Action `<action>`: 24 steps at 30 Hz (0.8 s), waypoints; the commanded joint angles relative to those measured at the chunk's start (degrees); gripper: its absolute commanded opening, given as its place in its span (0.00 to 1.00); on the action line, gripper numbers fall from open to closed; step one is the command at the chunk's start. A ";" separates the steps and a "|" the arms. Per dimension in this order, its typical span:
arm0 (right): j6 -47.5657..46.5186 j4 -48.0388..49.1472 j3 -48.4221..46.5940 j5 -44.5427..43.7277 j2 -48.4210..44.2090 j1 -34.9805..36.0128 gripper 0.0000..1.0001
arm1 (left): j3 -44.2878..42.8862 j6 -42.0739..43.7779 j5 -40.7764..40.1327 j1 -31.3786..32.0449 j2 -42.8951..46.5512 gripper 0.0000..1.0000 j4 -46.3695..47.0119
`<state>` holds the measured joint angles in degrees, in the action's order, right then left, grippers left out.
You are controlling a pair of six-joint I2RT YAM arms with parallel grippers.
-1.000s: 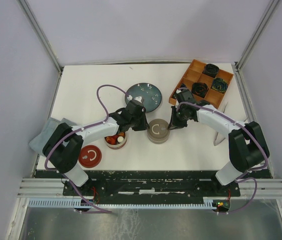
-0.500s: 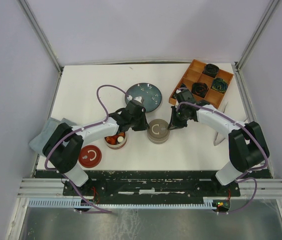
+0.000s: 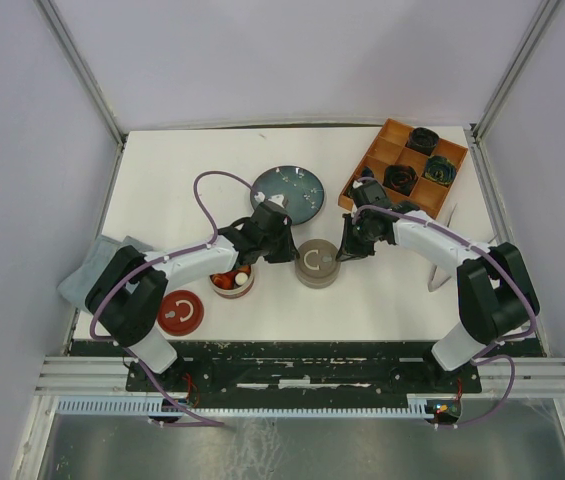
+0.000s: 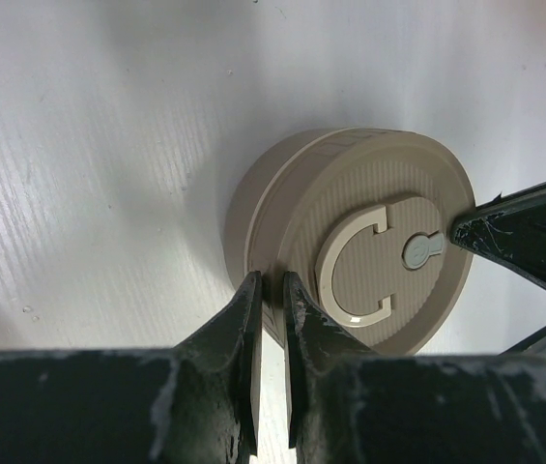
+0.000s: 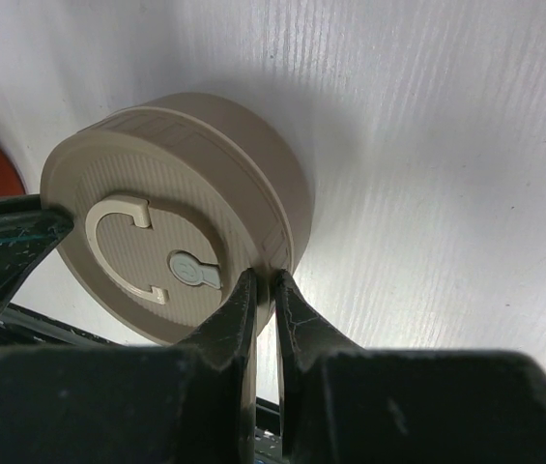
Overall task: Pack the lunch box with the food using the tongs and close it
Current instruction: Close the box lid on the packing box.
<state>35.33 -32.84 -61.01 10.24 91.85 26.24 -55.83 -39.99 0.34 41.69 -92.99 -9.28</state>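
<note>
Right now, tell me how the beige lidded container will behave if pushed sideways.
Squat and wide, the beige lidded container probably slides rather than tips. Its smooth wall on the glossy white table likely offers little friction. It looks like rigid plastic, unlikely to flex.

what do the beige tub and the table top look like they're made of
Beige tub: probably moulded plastic, matte; fine ridges cross the lid and its raised C-shaped handle is a paler colour. Table top: perhaps fluted plastic sheet or painted board, white, slightly glossy; faint parallel grooves and soft reflections show, but what lies beneath cannot be told.
</note>
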 commanded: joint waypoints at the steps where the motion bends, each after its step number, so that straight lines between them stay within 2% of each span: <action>1: 0.87 0.54 0.97 -2.31 -0.07 0.15 0.11 | 0.05 1.75 0.10 -0.30 0.33 0.07 1.83; 8: 1.13 1.03 1.34 -2.25 0.38 0.15 0.15 | 0.91 1.34 0.19 -0.37 0.24 0.08 2.31; 24: 2.14 0.98 3.63 -3.14 1.68 0.12 0.28 | 4.04 0.46 -0.25 -0.30 0.21 0.26 2.68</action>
<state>37.45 -31.00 -59.42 10.11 92.16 26.26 -53.80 -40.03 0.56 41.69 -92.97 -6.37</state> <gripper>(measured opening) 0.265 0.243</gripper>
